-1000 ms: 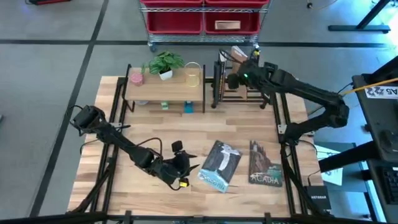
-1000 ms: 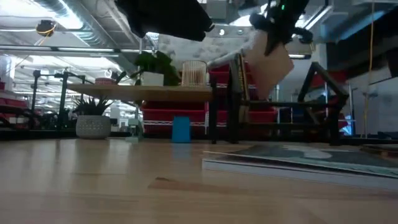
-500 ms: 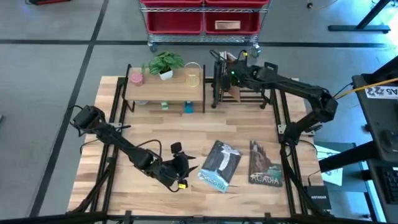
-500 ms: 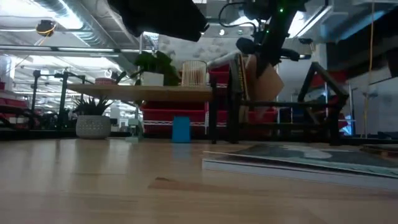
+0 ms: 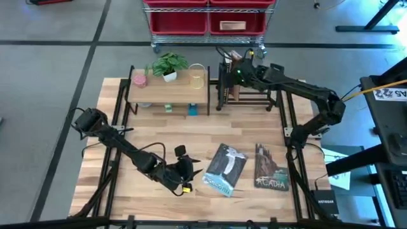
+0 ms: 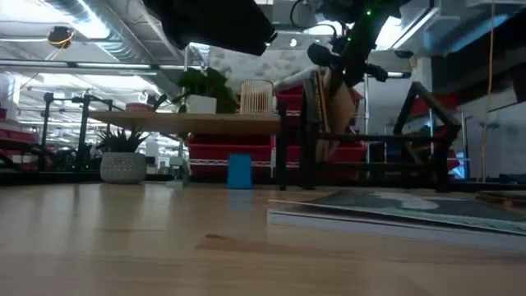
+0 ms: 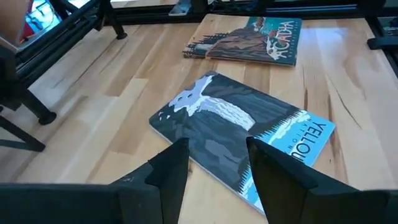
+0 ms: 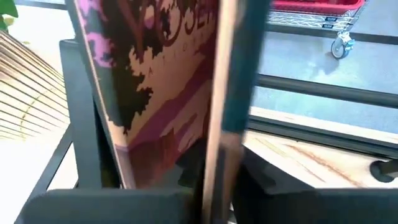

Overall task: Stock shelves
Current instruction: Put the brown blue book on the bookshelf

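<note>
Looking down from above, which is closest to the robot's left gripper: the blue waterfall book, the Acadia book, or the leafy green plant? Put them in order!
From the left gripper, at the table's front:
1. The blue waterfall book, lying flat right beside it.
2. The Acadia book, flat too, one spot farther toward the right arm's side.
3. The leafy green plant, far off on top of the wood-topped shelf at the back.

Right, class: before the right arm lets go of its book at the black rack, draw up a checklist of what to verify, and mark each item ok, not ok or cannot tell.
1. Right gripper is over the black book rack: ok.
2. Held book stands nearly upright inside the rack: ok.
3. Book's lower edge rests on the rack's base: cannot tell, hidden by the frame.
4. Left gripper is open and hovering by the Yellowstone book, away from the rack: ok.
5. Acadia book lies flat on the table, waiting to be stocked: ok.
</note>
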You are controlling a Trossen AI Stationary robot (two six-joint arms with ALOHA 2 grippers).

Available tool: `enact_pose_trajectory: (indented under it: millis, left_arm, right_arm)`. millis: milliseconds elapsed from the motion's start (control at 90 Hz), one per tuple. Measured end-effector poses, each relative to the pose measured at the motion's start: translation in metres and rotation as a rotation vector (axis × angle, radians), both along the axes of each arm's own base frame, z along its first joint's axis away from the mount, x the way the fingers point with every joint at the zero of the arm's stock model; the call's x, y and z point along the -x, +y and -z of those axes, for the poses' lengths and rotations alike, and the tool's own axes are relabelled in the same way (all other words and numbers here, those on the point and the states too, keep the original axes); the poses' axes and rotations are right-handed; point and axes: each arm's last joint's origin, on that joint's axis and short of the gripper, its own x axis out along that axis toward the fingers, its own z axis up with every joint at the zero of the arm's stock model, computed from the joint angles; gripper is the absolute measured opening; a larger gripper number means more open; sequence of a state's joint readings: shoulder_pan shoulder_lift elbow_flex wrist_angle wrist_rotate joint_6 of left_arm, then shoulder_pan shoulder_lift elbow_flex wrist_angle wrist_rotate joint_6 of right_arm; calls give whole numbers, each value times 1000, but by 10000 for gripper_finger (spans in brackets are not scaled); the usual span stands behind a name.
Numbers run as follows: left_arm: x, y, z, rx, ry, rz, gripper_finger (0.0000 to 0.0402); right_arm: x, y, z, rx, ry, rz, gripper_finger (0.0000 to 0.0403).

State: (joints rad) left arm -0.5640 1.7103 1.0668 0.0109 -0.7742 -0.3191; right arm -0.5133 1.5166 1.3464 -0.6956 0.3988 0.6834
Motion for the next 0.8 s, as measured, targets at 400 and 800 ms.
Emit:
enact_pose_trajectory:
  millis: [400,800]
  left_arm:
    - [0,0,0,2,-1,-1,153]
    - [0,0,0,1,-1,0,153]
  right_arm:
    - [-1,1,0,-13,-5,-25,46]
    - [-4,3,-2,49,4,-16,11]
